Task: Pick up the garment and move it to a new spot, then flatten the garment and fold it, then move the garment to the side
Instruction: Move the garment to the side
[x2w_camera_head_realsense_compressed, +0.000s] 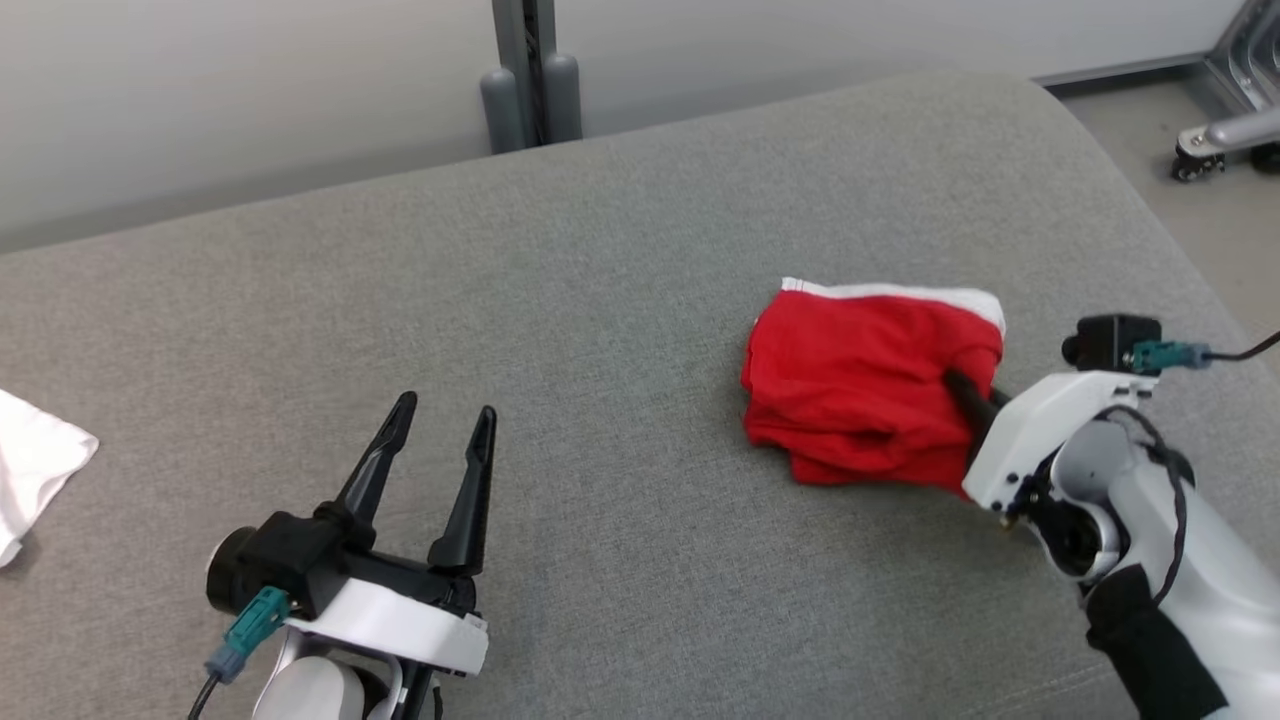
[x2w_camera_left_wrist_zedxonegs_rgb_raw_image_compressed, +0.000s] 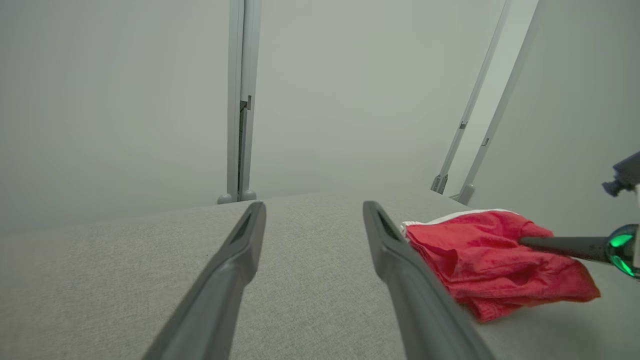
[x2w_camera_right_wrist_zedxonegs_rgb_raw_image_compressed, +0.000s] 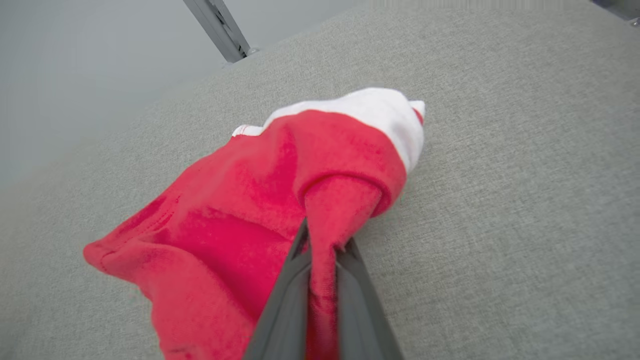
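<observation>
The right gripper (x2w_camera_right_wrist_zedxonegs_rgb_raw_image_compressed: 325, 240) is clamped on the red garment (x2w_camera_head_realsense_compressed: 860, 390), and the right wrist view has a bunched fold of red cloth squeezed between its two dark fingers. The garment is over the right half of the grey cushion (x2w_camera_head_realsense_compressed: 600, 300), crumpled into a rough bundle, its white band running along the far edge. The bundle is lifted off the surface on the gripper's side while the pinched fold is drawn toward the fingers at its near right corner. Over on the other side, the left gripper (x2w_camera_head_realsense_compressed: 446, 405) is spread wide with nothing between its fingers. It sits over the near part of the cushion, pointing away from the robot and well apart from the garment. A white cloth (x2w_camera_head_realsense_compressed: 35, 460) lies at the cushion's far left edge, and a grey metal post (x2w_camera_head_realsense_compressed: 530, 70) stands behind the cushion against the pale wall.
</observation>
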